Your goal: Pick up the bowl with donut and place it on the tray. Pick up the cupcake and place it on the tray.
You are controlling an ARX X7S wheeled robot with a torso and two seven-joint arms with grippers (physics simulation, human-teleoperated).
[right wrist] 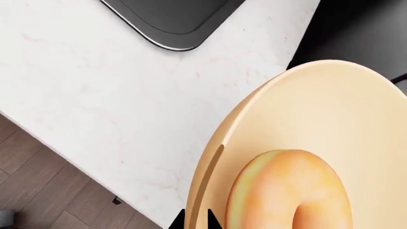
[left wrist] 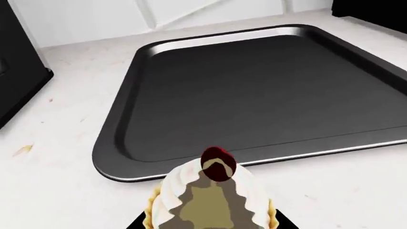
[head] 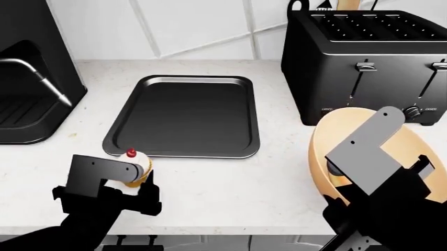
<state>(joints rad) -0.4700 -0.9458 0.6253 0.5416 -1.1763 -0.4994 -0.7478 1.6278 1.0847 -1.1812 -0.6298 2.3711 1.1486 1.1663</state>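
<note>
Head view: the black tray (head: 183, 117) lies flat on the white counter (head: 223, 188), between a black coffee machine (head: 31, 73) on the left and a black toaster (head: 367, 57) on the right. The left gripper (head: 129, 185) is closed on the cupcake (head: 135, 167), which sits upright just in front of the tray's near left corner; whether the cupcake rests on the counter or is raised above it cannot be told. The right gripper (head: 349, 183) is clamped on the rim of the bowl (head: 349, 136), which is tilted steeply with its mouth turned toward the camera, in front of the toaster and well to the right of the tray.

Left wrist view: the cupcake (left wrist: 213, 200), with white frosting and a red cherry, stands just beside the tray's (left wrist: 254, 90) raised rim.

Right wrist view: the donut (right wrist: 289, 191) lies inside the bowl (right wrist: 337, 109) against its inner wall. The right gripper's fingertips (right wrist: 179, 220) pinch the bowl's rim, one on each side, above the counter's front edge.
</note>
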